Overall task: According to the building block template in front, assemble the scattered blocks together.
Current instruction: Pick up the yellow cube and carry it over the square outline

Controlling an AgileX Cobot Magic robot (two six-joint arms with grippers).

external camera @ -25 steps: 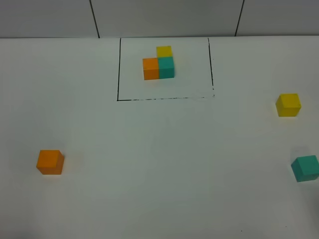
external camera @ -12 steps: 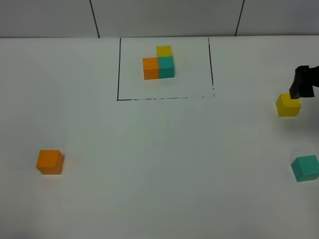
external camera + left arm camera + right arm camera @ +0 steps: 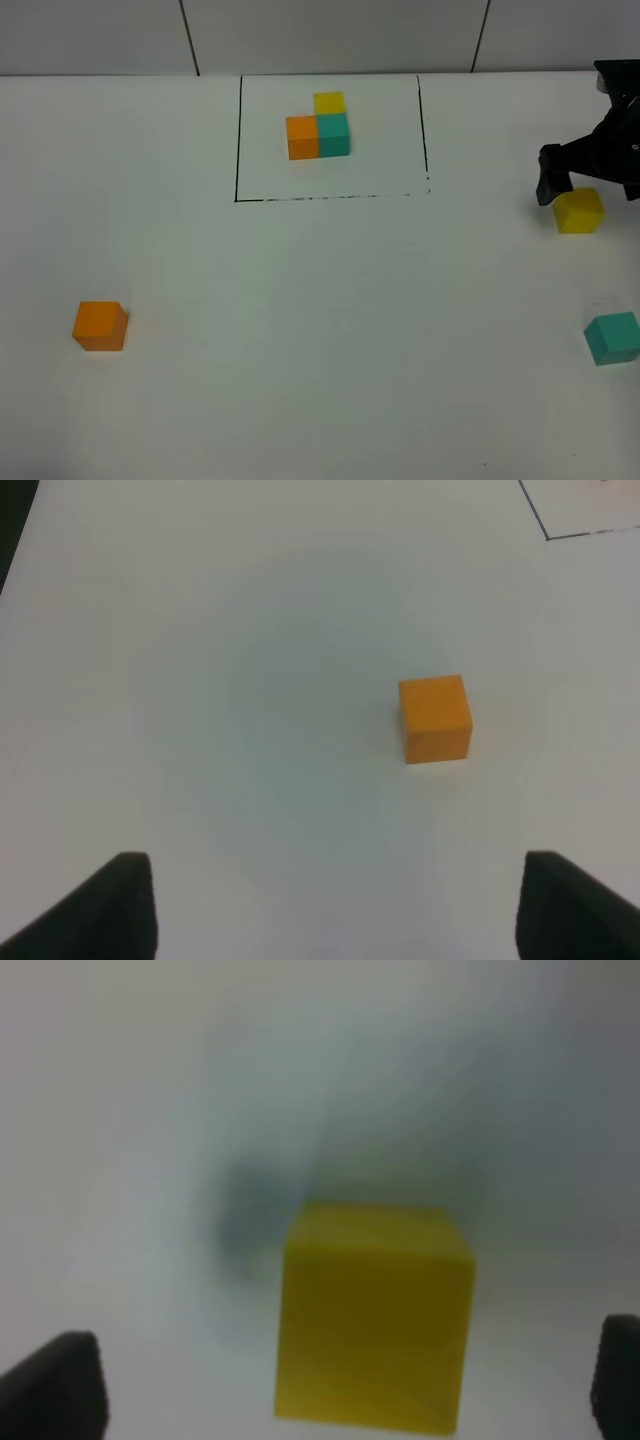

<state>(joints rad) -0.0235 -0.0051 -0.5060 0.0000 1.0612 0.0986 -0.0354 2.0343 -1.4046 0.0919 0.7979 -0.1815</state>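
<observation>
The building block template (image 3: 318,128) is an orange, teal and yellow cluster inside a black-line rectangle at the back of the table. The scattered blocks lie apart: the orange cube (image 3: 100,325) at the left, the yellow cube (image 3: 579,211) at the right, the teal cube (image 3: 612,338) at the right front. My right gripper (image 3: 590,190) hangs open just above the yellow cube (image 3: 375,1315), with a finger to each side and no contact. My left gripper (image 3: 340,920) is open and empty, a little short of the orange cube (image 3: 435,718). It is out of the high view.
The white table (image 3: 320,300) ends at a grey panelled wall (image 3: 330,35) behind the template. A corner of the black frame line (image 3: 580,532) shows in the left wrist view. The teal cube lies close to the right edge of the high view.
My right gripper has come into view from the right and moved left over the yellow cube. The cubes have not moved.
</observation>
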